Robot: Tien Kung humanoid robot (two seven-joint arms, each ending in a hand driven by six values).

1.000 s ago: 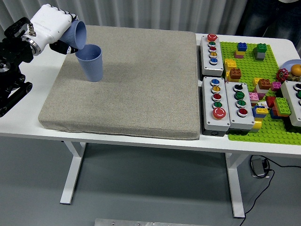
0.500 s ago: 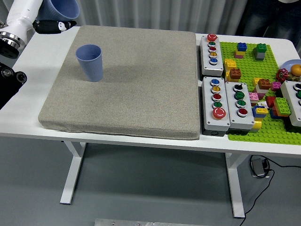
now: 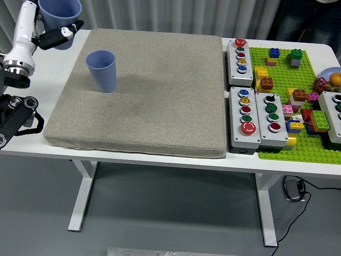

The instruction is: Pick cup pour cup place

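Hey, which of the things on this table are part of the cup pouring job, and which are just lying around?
Part of the job:
- held blue cup, in the left hand
- standing blue cup on the grey mat

Just lying about:
- button boxes
- green brick baseplate with loose bricks
- plate at the right edge

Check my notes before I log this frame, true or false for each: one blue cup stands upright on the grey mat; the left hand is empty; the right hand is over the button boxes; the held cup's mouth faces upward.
1. One blue cup stands upright on the grey mat: true.
2. The left hand is empty: false, its fingers grasp a second blue cup at the picture's top left.
3. The right hand is over the button boxes: false, no right hand is in view.
4. The held cup's mouth faces upward: true, its open rim shows from above.
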